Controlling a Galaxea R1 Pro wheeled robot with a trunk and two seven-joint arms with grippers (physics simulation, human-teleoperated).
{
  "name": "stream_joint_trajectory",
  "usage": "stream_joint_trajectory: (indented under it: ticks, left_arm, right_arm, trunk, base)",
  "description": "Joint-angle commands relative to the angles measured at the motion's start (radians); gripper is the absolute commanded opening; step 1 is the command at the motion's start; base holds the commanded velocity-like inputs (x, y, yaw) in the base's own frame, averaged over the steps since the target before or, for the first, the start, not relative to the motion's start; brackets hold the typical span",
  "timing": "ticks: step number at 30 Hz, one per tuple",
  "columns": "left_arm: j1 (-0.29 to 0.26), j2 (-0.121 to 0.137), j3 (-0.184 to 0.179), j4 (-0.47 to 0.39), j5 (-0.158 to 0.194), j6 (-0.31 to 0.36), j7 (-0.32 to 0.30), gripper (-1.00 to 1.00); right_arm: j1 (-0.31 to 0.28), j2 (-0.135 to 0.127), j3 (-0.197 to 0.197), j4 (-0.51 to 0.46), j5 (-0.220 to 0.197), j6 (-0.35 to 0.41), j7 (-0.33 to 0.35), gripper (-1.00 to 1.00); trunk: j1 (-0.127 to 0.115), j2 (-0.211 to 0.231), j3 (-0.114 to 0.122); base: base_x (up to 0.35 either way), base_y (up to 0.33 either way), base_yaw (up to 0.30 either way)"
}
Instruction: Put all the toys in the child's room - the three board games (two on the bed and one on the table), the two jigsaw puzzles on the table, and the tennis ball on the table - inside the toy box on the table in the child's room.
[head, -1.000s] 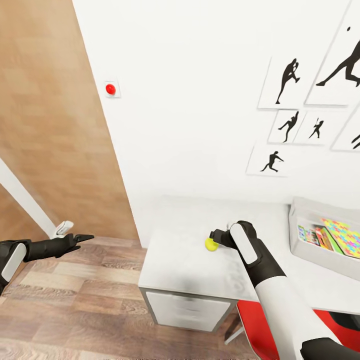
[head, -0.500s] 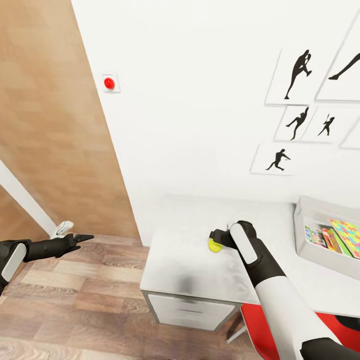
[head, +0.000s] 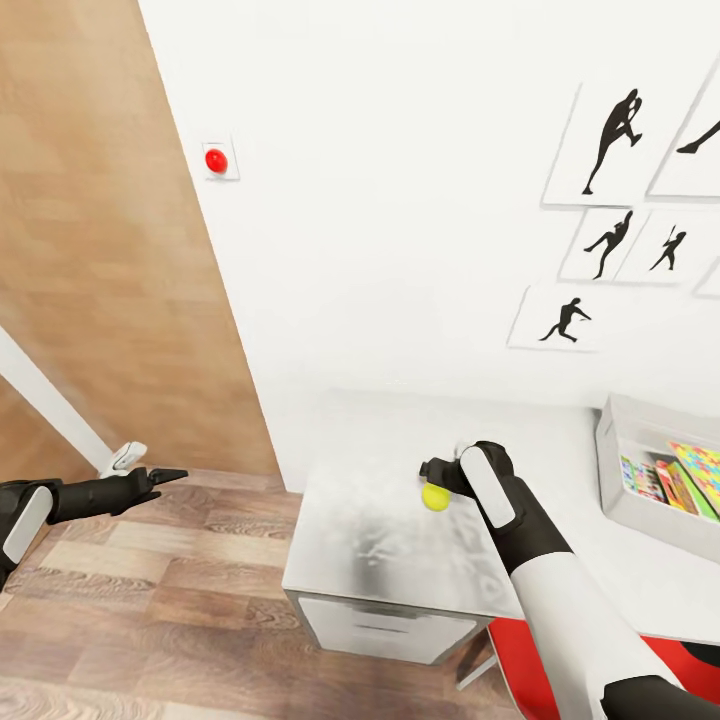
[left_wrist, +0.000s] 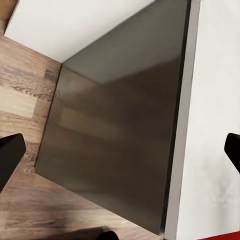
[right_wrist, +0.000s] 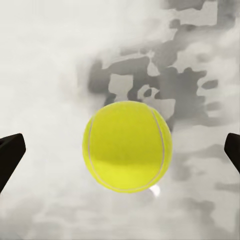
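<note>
The small fuzzy yellow-green tennis ball (right_wrist: 127, 146) lies on the pale grey surface (head: 380, 540) straight ahead of the right claw (head: 432, 470), centred between its 2 dark fingertips, which stand wide apart at the edges of the right wrist view with clear gaps to the ball on both sides; the claw holds nothing. Being round, the ball has no long axis to line up with, so a grasp would likely turn only on closing around its middle. The left claw (head: 165, 476) hangs over the wooden floor well apart from the ball, fingers parted and empty. The head view adds the shallow grey toy box (head: 640, 470) far to the right along the surface, already holding colourful flat toys; the left wrist view shows the surface's dark grey side panel (left_wrist: 120, 130).
</note>
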Motion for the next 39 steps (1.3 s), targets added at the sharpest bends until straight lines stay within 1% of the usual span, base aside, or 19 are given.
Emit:
stream_joint_trajectory:
  ticks: [1,8,21,33,39]
  left_arm:
    - [-0.001,0.000,0.002,0.000,-0.002,0.004,-0.004,1.00]
    - [-0.001,0.000,0.002,0.000,-0.002,0.004,-0.003,1.00]
    - [-0.001,0.000,0.002,0.000,-0.002,0.004,-0.003,1.00]
    - [-0.001,0.000,0.002,0.000,-0.002,0.004,-0.003,1.00]
    - [-0.001,0.000,0.002,0.000,-0.002,0.004,-0.004,1.00]
  right_arm:
    - [-0.001,0.000,0.001,0.000,-0.010,0.001,-0.011,1.00]
    - [-0.001,0.000,0.002,0.002,-0.008,-0.015,-0.009,1.00]
    - [-0.001,0.000,0.002,0.007,-0.009,-0.017,-0.011,1.00]
    - [-0.001,0.000,0.002,0.004,-0.010,-0.016,-0.011,1.00]
    - [-0.001,0.000,0.002,0.005,-0.010,-0.016,-0.011,1.00]
  trunk:
    - [0.001,-0.002,-0.002]
    - [0.001,-0.002,-0.002]
    - [0.001,-0.002,-0.003]
    - [0.001,-0.002,-0.009]
    - [0.001,-0.002,-0.017]
  base:
    - [0.022,0.002,0.000]
    - [0.068,0.000,0.000]
    - [0.023,0.000,0.000]
    - [0.000,0.000,0.000]
    - [0.000,0.000,0.000]
